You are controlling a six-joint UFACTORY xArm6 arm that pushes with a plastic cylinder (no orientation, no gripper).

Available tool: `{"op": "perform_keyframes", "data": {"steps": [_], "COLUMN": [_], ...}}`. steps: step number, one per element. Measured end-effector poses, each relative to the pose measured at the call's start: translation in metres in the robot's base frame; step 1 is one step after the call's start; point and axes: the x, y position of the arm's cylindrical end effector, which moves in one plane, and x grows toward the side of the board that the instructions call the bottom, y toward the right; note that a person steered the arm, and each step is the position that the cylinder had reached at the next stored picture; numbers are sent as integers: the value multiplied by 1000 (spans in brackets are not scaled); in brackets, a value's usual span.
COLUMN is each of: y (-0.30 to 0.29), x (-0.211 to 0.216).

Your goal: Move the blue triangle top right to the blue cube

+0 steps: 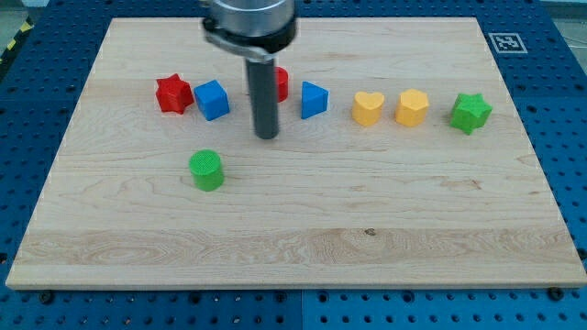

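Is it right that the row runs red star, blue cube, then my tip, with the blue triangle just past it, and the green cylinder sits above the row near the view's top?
Not quite. The camera view shows the green cylinder below the row, toward the view's bottom. The rest holds: red star, blue cube, my tip, then the blue triangle.

Robotics laboratory test bench. Pale wooden board [293,229] laid flat on a blue perforated mounting plate [569,110], regular fixing holes visible on all sides of the board. Black-and-white fiducial marker [503,41] fixed at the board's top-right corner. Yellow-and-black hazard striping [13,41] beyond the board's top-left corner. Small moulded plastic blocks on the board, plain coloured test shapes. No domestic or retail fittings.
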Motion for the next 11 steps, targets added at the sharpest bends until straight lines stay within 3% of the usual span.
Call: {"op": "perform_keyframes", "data": {"steps": [1, 6, 9, 10, 11], "y": [43, 77, 27, 28, 5], "x": [-21, -126, -90, -114, -110]}}
